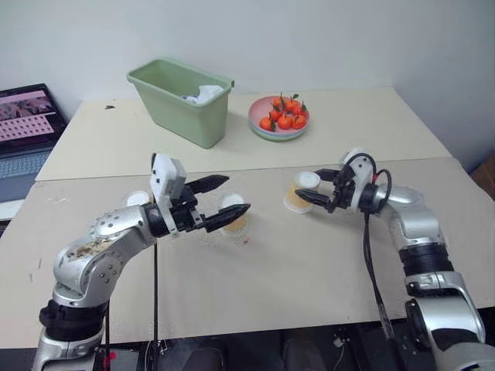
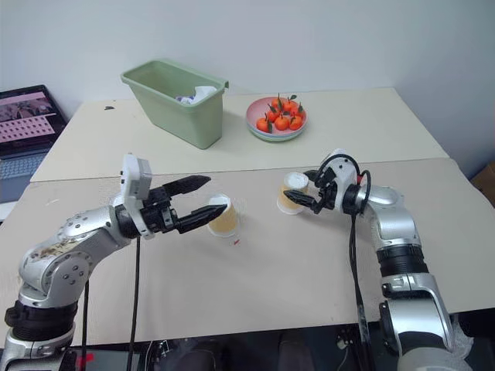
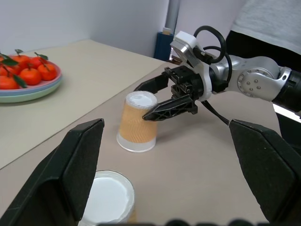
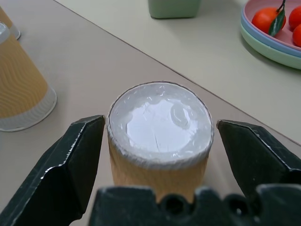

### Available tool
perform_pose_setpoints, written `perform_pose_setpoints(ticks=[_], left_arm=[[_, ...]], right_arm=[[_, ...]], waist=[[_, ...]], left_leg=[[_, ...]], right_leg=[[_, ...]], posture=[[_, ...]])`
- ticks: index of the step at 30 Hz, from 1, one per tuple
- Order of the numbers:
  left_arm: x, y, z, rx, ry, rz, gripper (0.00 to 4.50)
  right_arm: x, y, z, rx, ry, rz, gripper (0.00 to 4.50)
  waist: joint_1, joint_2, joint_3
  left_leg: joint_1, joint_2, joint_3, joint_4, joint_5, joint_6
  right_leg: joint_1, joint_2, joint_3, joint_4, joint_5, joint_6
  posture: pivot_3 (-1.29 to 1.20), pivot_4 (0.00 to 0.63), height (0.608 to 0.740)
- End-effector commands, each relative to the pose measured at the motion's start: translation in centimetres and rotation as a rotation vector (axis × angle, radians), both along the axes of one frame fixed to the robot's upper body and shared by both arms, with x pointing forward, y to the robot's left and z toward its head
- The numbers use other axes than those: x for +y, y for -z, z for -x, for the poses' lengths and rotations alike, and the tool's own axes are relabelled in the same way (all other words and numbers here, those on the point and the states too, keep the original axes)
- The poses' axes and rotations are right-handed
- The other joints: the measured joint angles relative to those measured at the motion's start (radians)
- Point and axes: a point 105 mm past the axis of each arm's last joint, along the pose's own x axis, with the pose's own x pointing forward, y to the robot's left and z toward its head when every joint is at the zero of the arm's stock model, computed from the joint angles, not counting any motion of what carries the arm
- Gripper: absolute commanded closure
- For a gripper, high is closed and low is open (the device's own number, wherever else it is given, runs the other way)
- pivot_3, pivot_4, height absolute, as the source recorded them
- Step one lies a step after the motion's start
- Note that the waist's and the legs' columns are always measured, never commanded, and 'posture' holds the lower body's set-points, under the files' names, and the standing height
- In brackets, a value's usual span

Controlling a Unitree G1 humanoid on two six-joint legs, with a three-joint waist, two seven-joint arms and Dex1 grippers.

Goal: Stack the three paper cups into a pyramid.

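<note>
Three paper cups stand upside down on the table, white bases up. My right gripper (image 1: 307,186) is open around the right cup (image 1: 300,191). Its fingers (image 4: 70,160) flank the cup's sides with small gaps. The middle cup (image 2: 225,218) stands just under and behind my left gripper (image 2: 214,195), which is open and level over it. In the left wrist view the cup's white base (image 3: 110,197) lies low between the left fingers (image 3: 70,174). The third cup (image 1: 138,199) stands at the far left, partly hidden behind my left arm.
A green bin (image 1: 182,100) and a pink plate of small oranges (image 1: 280,116) stand at the back of the table. A laptop (image 1: 23,124) sits off the left edge. A person in a grey top (image 3: 268,19) stands beyond my right arm.
</note>
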Motion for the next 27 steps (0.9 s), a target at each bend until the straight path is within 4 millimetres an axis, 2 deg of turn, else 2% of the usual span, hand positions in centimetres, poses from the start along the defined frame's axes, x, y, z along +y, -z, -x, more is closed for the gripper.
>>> perform_pose_setpoints(ticks=[1, 4, 7, 12, 17, 21, 27], left_arm=[[1.1, -1.9, 0.3, -0.066, -0.082, 0.048, 0.00], [1.9, -1.6, 0.7, -0.062, -0.126, 0.044, 0.00], [2.9, -1.0, 1.2, -0.045, -0.184, 0.042, 0.00], [4.8, -0.1, 2.3, -0.024, -0.307, 0.066, 0.00], [5.2, 0.2, 3.0, -0.018, -0.350, 0.075, 0.00], [5.2, 0.1, 3.4, -0.024, -0.376, 0.079, 0.00], [5.2, -0.4, 3.4, -0.043, -0.397, 0.089, 0.00]], right_arm=[[0.8, -1.7, -0.6, -0.076, -0.042, -0.006, 0.78], [1.5, -1.9, -0.9, -0.069, -0.058, -0.016, 1.70], [2.9, -2.0, -0.6, -0.051, -0.127, -0.019, 1.70], [6.4, -0.9, 1.9, 0.004, -0.382, 0.025, 1.70], [8.1, -0.2, 2.3, 0.029, -0.475, 0.061, 1.70], [9.1, 0.7, 2.1, -0.004, -0.520, 0.154, 1.70], [9.8, 0.5, 1.9, -0.001, -0.534, 0.107, 1.70]], waist=[[-0.004, 0.000, 0.000], [-0.007, 0.000, 0.000], [-0.010, 0.000, 0.000], [-0.011, 0.000, 0.000], [-0.007, 0.000, 0.000], [-0.008, 0.000, 0.000], [-0.012, 0.000, 0.000]], left_leg=[[0.000, 0.000, 0.000, 0.000, 0.000, 0.000], [0.000, 0.000, 0.000, 0.000, 0.000, 0.000], [0.000, 0.000, 0.000, 0.000, 0.000, 0.000], [0.000, 0.000, 0.000, 0.000, 0.000, 0.000], [0.001, 0.000, 0.000, 0.000, 0.000, 0.000], [0.001, 0.000, 0.000, 0.000, 0.000, 0.000], [0.002, 0.001, 0.000, 0.000, 0.000, -0.001]], right_leg=[[0.000, 0.000, 0.000, 0.000, 0.000, 0.000], [0.000, 0.000, 0.000, 0.001, 0.000, 0.000], [0.000, 0.000, 0.001, 0.001, 0.000, 0.000], [-0.001, 0.001, 0.001, 0.001, 0.000, 0.000], [-0.001, 0.001, 0.001, 0.002, 0.000, 0.000], [-0.001, 0.001, 0.001, 0.002, 0.000, 0.000], [-0.001, 0.001, 0.002, 0.002, 0.001, -0.001]], posture=[[0.00, 0.150, 0.727], [0.00, 0.150, 0.727], [0.00, 0.150, 0.727], [0.00, 0.150, 0.727], [0.00, 0.150, 0.727], [0.00, 0.150, 0.727], [0.00, 0.150, 0.727]])
